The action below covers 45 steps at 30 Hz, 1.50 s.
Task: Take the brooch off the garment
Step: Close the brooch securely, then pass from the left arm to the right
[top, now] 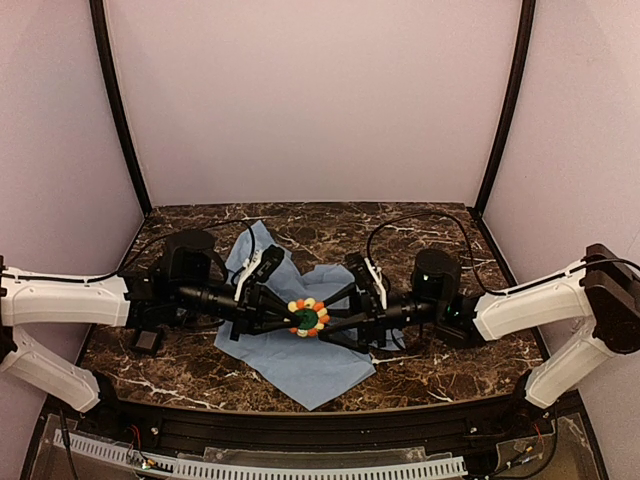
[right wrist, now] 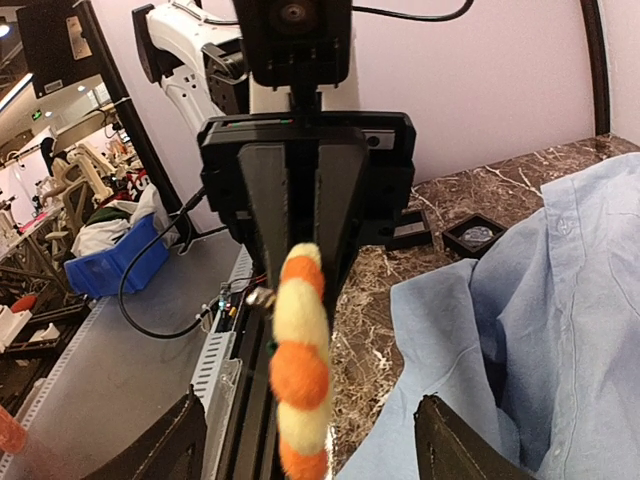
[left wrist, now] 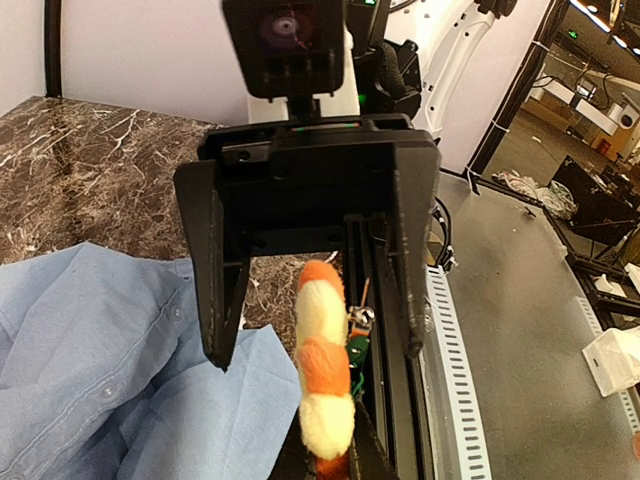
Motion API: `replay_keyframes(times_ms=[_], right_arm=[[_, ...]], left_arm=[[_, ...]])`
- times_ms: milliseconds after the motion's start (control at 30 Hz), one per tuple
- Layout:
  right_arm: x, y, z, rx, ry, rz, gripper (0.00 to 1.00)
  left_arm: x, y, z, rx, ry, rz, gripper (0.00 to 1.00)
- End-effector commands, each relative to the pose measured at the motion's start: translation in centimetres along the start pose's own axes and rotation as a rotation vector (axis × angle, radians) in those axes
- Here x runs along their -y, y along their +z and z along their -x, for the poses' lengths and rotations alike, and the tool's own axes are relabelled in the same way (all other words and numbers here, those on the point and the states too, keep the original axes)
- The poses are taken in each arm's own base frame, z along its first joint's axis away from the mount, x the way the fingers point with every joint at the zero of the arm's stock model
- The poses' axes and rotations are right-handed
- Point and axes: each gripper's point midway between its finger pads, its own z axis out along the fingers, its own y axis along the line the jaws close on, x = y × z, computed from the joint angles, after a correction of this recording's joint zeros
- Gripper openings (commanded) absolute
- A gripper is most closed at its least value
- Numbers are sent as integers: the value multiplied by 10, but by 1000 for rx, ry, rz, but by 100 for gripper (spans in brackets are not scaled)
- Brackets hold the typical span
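Note:
The brooch (top: 308, 317), a small flower with orange and yellow petals round a dark green centre, hangs between my two grippers above the light blue garment (top: 300, 365). My left gripper (top: 289, 314) is shut on the brooch (left wrist: 325, 365), which shows edge-on with a metal pin at its back. In that view the garment (left wrist: 100, 370) lies to its left, apart from it. My right gripper (top: 337, 319) stands open, its fingers on either side of the brooch (right wrist: 300, 370) without touching it. In the right wrist view the garment (right wrist: 560, 320) lies lower right.
The brown marble table (top: 440, 360) carries the crumpled shirt in its middle. Two small black square pads (right wrist: 475, 233) lie by the shirt, one also seen near the left arm (top: 148, 340). A black cable (top: 420, 222) loops behind the right arm. Pale walls stand on three sides.

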Motion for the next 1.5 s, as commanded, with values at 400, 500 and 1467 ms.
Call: replay_keyframes(times_ms=[400,500,1467], right_arm=[[-30,-46,35,97,-183,4,84],[-34,-46,38,88,-196,28,83],[-31,-2,3,-42,-180,157,47]], left_arm=[[13,-10,4,17,14,-18,1],[16,-11,7,37,33,-28,1],[26,2,-13,-49,44,-124,1]])
